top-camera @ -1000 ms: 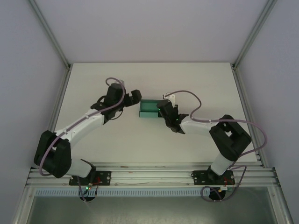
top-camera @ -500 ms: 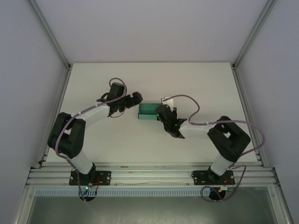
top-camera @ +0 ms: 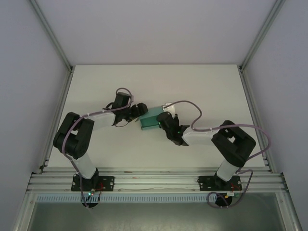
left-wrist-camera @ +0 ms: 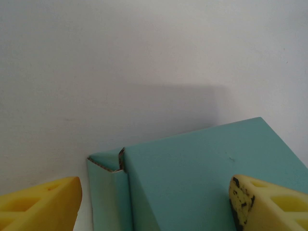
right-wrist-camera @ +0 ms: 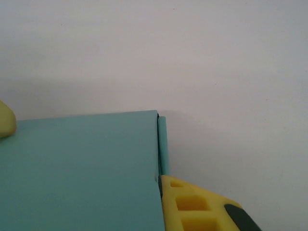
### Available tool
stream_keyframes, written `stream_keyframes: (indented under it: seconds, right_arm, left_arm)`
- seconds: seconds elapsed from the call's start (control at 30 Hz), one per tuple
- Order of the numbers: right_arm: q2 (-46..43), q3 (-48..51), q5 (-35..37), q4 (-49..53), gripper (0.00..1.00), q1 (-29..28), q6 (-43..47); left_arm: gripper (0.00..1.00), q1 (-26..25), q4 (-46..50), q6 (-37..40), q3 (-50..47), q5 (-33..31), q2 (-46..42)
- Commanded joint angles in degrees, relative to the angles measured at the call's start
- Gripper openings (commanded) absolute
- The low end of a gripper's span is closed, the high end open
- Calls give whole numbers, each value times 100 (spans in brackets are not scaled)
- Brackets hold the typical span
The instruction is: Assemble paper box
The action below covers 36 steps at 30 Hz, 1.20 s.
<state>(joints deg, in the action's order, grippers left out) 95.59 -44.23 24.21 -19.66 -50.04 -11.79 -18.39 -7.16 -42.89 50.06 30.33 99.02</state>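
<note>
The paper box is a small teal-green card box lying askew at the table's middle. My left gripper is at its left end and open. In the left wrist view the box's end lies between the wide yellow fingers; the left one stands a sliver off the corner flap. My right gripper is at the box's right end. There one yellow finger presses on the side wall, and the lid panel hides the other. A yellow fingertip shows at the box's far end.
The white table has aluminium rails along its left, right and near edges. Purple cables loop over both arms. The right arm's elbow rises at the near right, and the left arm's elbow at the near left.
The box has shifted left and toward the near edge and turned askew. The left arm folded in, brought its gripper to the box's left end and narrowed its jaws. The right gripper followed the box leftward.
</note>
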Motion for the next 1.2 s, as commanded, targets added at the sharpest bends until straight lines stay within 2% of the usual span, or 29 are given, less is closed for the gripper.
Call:
stream_keyframes:
  seconds: [0.0, 0.23, 0.37, 0.53, 0.63, 0.77, 0.87, 1.0, 1.17]
  right_arm:
    - [12, 94, 43, 18, 15, -69, -112]
    - [-244, 334, -67, 95, 27, -102, -261]
    - [-572, 560, -134, 353, 39, -103, -397]
    - [-1234, 993, -312, 770, 57, -105, -685]
    - [-1676, 1261, -357, 951, 62, -102, -858]
    - [-2212, 1512, -80, 1263, 70, -106, -1150]
    - [-2561, 1687, 82, 1254, 79, -102, -1226]
    - [-2932, 1836, 361, 1229, 100, -98, -1394]
    - [-3435, 1989, 286, 1125, 100, 12, -1603]
  left_arm:
    - [77, -84, -165, -66, -135, 124, 181]
    - [72, -121, -260, -62, -191, 135, 304]
    - [70, -121, -242, -36, -207, 117, 319]
    - [68, -122, -272, -8, -277, 87, 306]
    - [65, -115, -295, 36, -314, 104, 335]
    - [62, -121, -410, 93, -380, 162, 368]
    - [61, -120, -501, 136, -401, 169, 387]
    - [57, -116, -466, 237, -427, 100, 490]
    - [51, -121, -609, 290, -523, 105, 625]
